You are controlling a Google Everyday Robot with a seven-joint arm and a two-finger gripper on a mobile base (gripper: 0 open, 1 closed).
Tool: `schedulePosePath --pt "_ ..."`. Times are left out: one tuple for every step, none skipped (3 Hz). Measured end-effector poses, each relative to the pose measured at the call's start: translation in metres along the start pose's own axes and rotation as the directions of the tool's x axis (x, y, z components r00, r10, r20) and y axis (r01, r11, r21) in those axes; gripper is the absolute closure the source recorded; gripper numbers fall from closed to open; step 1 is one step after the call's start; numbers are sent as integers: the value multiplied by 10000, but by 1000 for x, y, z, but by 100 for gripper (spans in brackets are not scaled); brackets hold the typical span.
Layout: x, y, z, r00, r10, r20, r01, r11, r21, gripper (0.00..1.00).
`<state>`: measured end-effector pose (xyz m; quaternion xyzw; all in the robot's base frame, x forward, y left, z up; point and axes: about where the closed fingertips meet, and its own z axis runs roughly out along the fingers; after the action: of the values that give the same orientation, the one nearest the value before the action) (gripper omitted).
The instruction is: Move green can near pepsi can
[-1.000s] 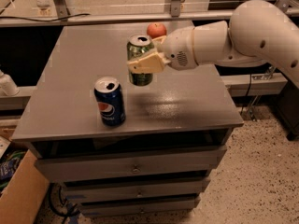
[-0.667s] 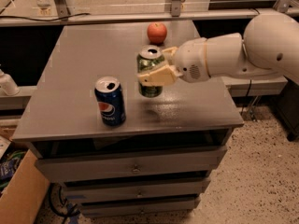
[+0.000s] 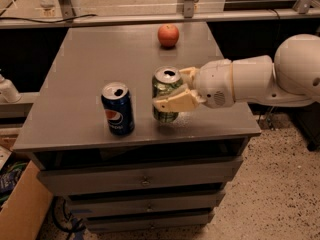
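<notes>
Dim room on my feed, lit softly from overhead.
The grey table carries a pale sheen toward its near edge, and the recess under its top sits in deep shadow. The brightest thing I see is the white arm. Its gripper, clamped around the green can near the table's front right, throws a faint shadow beneath. The silver tops of that can and the pepsi can glint.

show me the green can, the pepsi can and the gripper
pale green drink can (image 3: 166, 75), camera view, silver top
dark blue pepsi can (image 3: 114, 117), camera view, globe logo
cream two-finger gripper (image 3: 170, 88), camera view, midway between fingertips, shut on the green can beside the pepsi can
</notes>
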<state>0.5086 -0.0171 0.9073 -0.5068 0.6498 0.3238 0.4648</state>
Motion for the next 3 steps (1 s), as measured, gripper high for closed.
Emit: schedulePosePath --pt "-2 15 12 9991 -130 408 146 9992 -385 100" --pt "-6 26 31 9972 -276 692 329 9964 -776 100" --pt "-5 34 45 9974 -468 554 528 9922 -1128 100"
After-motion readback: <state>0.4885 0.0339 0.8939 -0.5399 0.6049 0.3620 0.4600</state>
